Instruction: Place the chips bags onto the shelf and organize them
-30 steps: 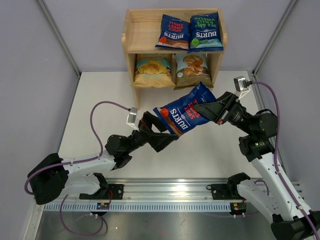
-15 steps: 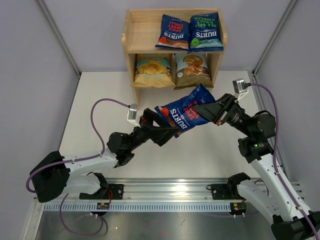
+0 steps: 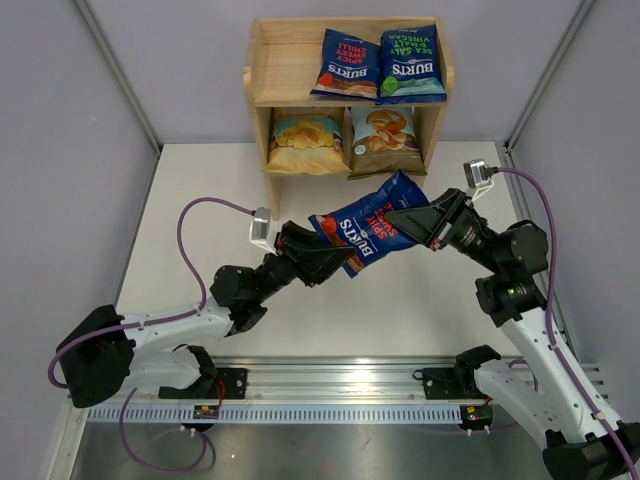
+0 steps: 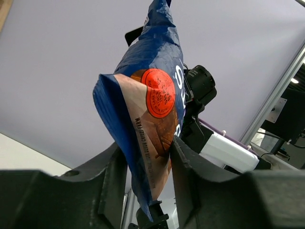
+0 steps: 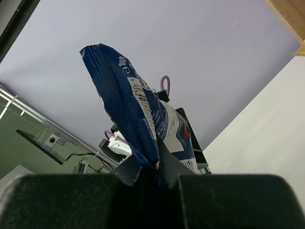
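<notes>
A dark-blue Burts chips bag (image 3: 368,224) with red lettering hangs in the air in front of the shelf (image 3: 285,62), held between both arms. My right gripper (image 3: 405,220) is shut on its right end; the right wrist view shows the seam (image 5: 143,143) pinched at the gripper (image 5: 153,174). My left gripper (image 3: 325,258) has closed round the bag's lower left end; in the left wrist view the bag (image 4: 152,105) sits between its fingers at the gripper (image 4: 148,167), touching both. On the shelf's top tier lie two more Burts bags, one red-lettered (image 3: 346,62) and one green-lettered (image 3: 412,65).
The lower tier holds a yellow chips bag (image 3: 305,140) and a light-blue and brown cassava bag (image 3: 383,138), standing side by side. The left part of the top tier is bare wood. Grey walls close in the white table (image 3: 200,190) on three sides.
The left arm has moved up slightly at the bag, and its jaws have closed from wide open onto the bag's lower end. The right gripper has lowered the bag slightly.
</notes>
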Controlling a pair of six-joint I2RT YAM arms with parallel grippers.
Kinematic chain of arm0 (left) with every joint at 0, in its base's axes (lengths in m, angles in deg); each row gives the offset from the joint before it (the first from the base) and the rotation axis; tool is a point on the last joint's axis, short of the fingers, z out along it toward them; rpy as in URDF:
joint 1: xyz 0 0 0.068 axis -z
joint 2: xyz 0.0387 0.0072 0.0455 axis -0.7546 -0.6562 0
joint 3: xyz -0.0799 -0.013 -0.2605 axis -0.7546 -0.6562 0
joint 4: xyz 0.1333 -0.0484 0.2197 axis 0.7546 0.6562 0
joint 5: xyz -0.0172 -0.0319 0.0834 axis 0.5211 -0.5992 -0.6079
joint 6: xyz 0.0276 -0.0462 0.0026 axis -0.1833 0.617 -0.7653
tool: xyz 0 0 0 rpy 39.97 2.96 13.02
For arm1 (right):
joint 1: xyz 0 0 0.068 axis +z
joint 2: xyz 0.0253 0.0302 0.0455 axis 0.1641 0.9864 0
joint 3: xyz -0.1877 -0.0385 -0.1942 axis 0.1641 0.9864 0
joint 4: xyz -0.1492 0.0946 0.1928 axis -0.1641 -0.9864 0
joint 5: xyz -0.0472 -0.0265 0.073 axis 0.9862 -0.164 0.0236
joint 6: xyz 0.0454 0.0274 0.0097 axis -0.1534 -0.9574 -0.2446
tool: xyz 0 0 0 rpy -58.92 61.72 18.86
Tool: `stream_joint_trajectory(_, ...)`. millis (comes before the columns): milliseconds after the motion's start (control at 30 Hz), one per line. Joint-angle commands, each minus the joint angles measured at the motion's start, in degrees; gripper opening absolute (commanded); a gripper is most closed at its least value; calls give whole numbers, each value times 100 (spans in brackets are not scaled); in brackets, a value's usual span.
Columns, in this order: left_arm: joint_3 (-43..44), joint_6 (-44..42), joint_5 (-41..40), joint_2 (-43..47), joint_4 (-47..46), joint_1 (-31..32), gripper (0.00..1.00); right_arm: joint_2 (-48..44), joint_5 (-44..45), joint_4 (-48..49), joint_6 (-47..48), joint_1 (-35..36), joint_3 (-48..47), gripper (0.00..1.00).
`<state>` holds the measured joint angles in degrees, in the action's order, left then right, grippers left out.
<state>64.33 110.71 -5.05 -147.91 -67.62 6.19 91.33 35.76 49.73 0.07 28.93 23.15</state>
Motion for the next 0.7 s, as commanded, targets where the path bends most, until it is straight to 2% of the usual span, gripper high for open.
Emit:
stream_joint_trajectory(0,131,-136,-180,93,-2198,19,36,-90,26,107,120,55,19,13)
stream_joint_trajectory(33,140,-127,-171,93,-2198,19,30,-90,17,106,128,55,19,14)
stream_joint_trajectory(100,132,-127,-171,93,-2198,28,26,-116,17,2,233,55,-43,19)
stream_joint_trajectory(233,35,-127,-215,137,-2189,11,20,-256,341,-910,681,55,-289,41)
stream_joint_trajectory(267,17,-136,-233,154,-2145,19,17,-335,456,-1113,882,64,-393,49)
stream_joint_trajectory(333,-18,-144,-329,224,-1970,11,14,-450,806,-1761,1242,55,-622,80)
stream_joint_trajectory(367,-27,-145,-364,260,-1900,19,13,-494,921,-1974,1366,55,-693,80)
stream_joint_trajectory(400,-35,-162,-391,295,-1829,11,11,-529,1053,-2194,1507,64,-772,98)
stream_joint_trajectory(433,-36,-214,-417,339,-1637,11,9,-573,1368,-2727,1621,55,-859,99)
stream_joint_trajectory(500,-36,-276,-575,532,-1408,-7,9,-696,1738,-3205,1973,64,-1114,99)
stream_joint_trajectory(600,61,-346,-839,909,-618,-95,8,-863,2520,-4075,2378,55,-1475,99)
stream_joint_trajectory(667,253,-504,-1014,1155,251,-165,8,-977,3039,-4594,2553,64,-1695,99)
